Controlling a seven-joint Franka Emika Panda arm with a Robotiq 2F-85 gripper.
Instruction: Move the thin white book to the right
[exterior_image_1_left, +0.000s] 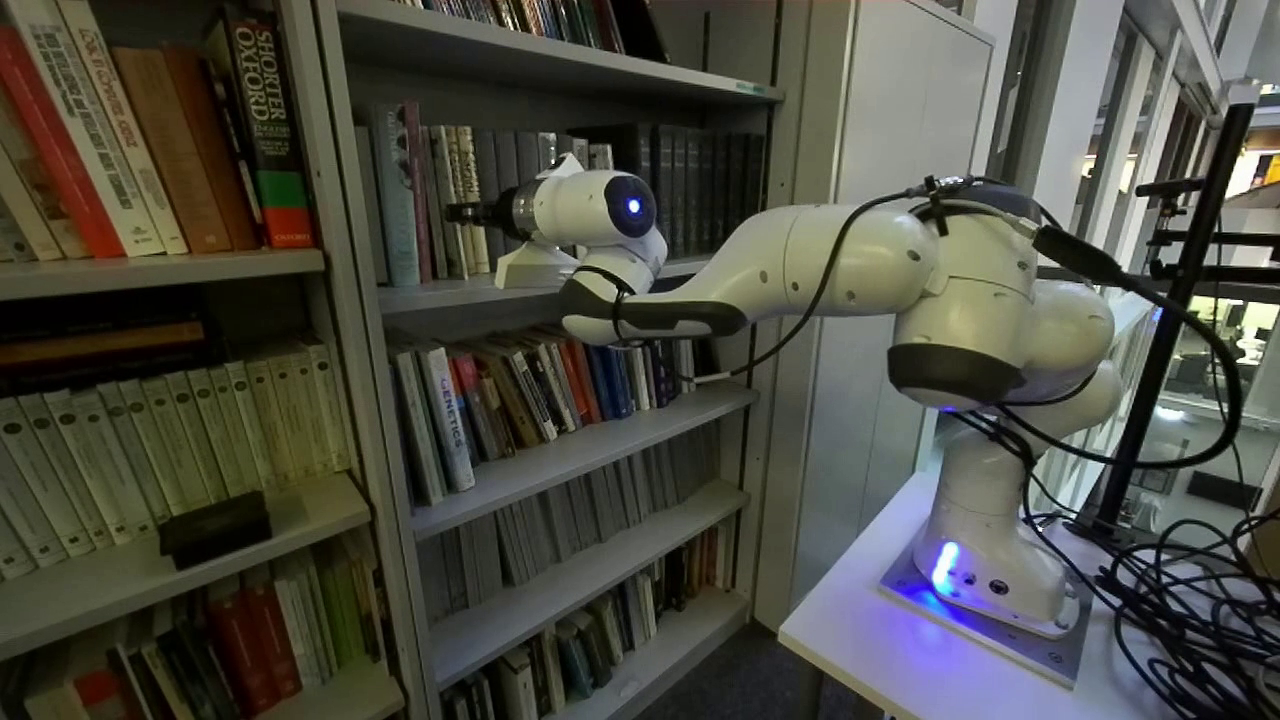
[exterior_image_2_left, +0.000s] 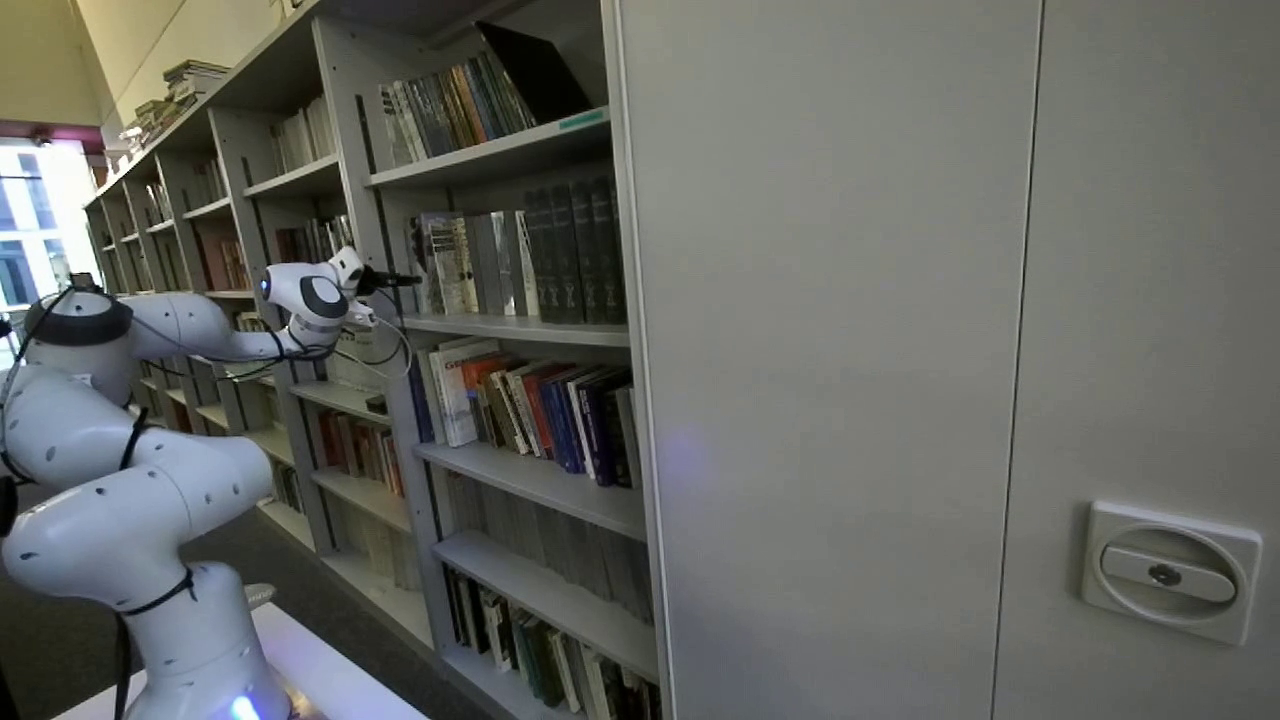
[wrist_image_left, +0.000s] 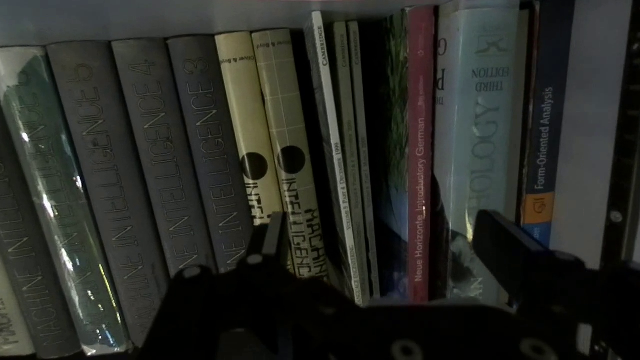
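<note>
Along a shelf (exterior_image_2_left: 515, 328) of a tall grey bookcase (exterior_image_1_left: 352, 280), books (exterior_image_2_left: 490, 265) stand in a row, and the hand (wrist_image_left: 382, 218) of the white arm (exterior_image_1_left: 850, 260) points level at them in both exterior views. The wrist view is upside down, so the shelf shows at its top. The thin white book (wrist_image_left: 337, 160) stands there spine outward, a little aslant, with Cambridge printed near its foot. It comes between two cream books (wrist_image_left: 285, 115) marked with black discs and two thin grey books (wrist_image_left: 347, 100); past the grey pair are a red book (wrist_image_left: 421, 150) on German and a thick pale blue book (wrist_image_left: 482, 150).

The hand is spread wide. One finger (wrist_image_left: 274, 232) crosses the cream books in the wrist view, the other the pale blue book, and the thin white book shows in the gap, nearer the finger by the cream pair. Whether either finger touches a book, I cannot tell. In the exterior views the thin white book cannot be picked out for certain.

Dark volumes (exterior_image_2_left: 575, 250) fill the row's end by a grey cupboard (exterior_image_2_left: 830, 300). On the shelf below leans a white Genetics book (exterior_image_1_left: 450, 420). The arm's base (exterior_image_1_left: 990, 565) stands on a white desk (exterior_image_1_left: 850, 625), black cables (exterior_image_1_left: 1190, 620) heaped beside it.
</note>
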